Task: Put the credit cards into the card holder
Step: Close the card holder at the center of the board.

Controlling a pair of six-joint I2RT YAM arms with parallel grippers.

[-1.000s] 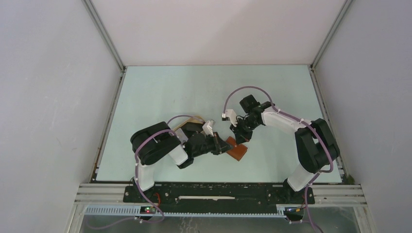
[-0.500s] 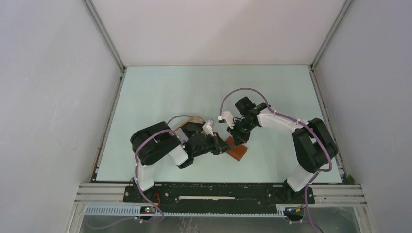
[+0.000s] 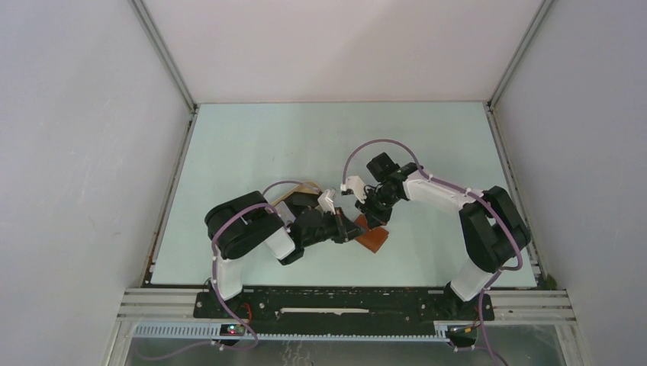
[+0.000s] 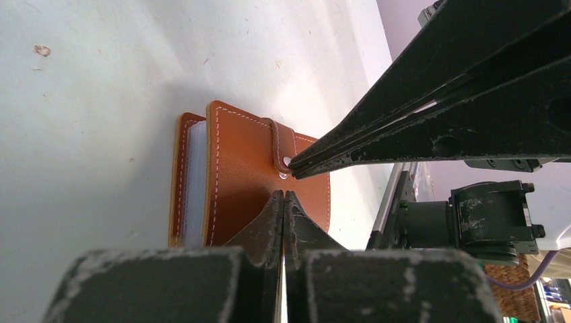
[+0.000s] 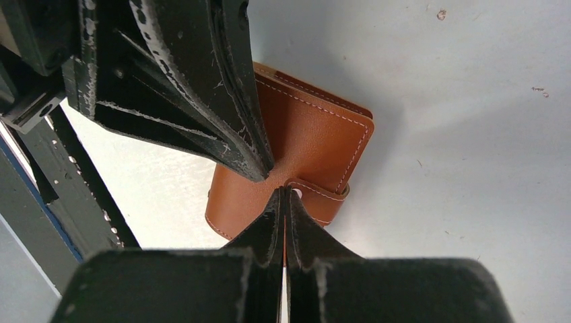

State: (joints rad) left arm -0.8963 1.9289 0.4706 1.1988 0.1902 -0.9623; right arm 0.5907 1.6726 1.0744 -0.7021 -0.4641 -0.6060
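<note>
**Both my grippers shut, tips on the closed card holder**

My left gripper [image 4: 284,196] is fully closed, its two black fingers pressed flat together with nothing between them; its tips rest on the top cover of the small reddish-brown leather card holder [image 4: 239,168], just beside the strap; my right gripper [image 5: 284,193] is closed the same way and grips nothing; its tips sit at the end of the short leather strap [image 5: 316,193] that wraps over the holder's edge, right at the pale round snap stud; seen from above, the two grippers meet nose to nose over the holder, the left one reaching in from the left and the right one from the far right.

The card holder lies folded shut and flat on the pale green worktop [image 3: 259,145], near the middle and towards the near edge; white stitching runs round its covers; pale leaves show between the two covers at one side, and I cannot tell whether any of them are cards.

Behind my left arm a woven tan tray [image 3: 305,185] shows only as a thin strip.
</note>
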